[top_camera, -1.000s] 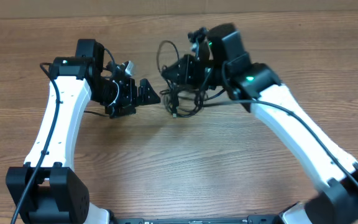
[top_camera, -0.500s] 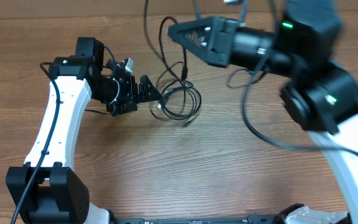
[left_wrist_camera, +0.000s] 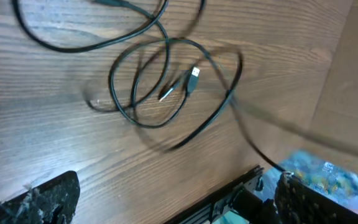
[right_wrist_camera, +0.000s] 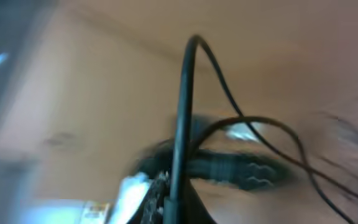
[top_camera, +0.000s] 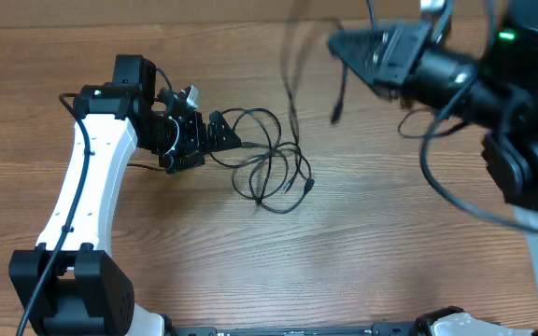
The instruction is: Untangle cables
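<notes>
A loose coil of thin black cables (top_camera: 267,161) lies on the wooden table (top_camera: 250,252) at centre. In the left wrist view the cables (left_wrist_camera: 166,42) form overlapping loops, and a silvery plug tip (left_wrist_camera: 193,76) rests inside them. My left gripper (top_camera: 232,138) is open at the coil's left edge, holding nothing; its fingertips (left_wrist_camera: 42,199) frame bare wood. My right gripper (top_camera: 339,42) is raised high at the back right, shut on one cable (top_camera: 291,93) that hangs down, blurred, toward the coil. The right wrist view shows that cable (right_wrist_camera: 180,124) clamped in my right gripper (right_wrist_camera: 173,202).
Thicker black arm wiring (top_camera: 437,177) loops off the right arm above the table. The table's front edge with a black rail (left_wrist_camera: 247,186) shows in the left wrist view, with a colourful floor patch (left_wrist_camera: 322,174) beyond it.
My right gripper has risen and swung right with a cable in it, drawing that strand up out of the bundle. The coil on the table has spread a little. The left arm stayed put.
</notes>
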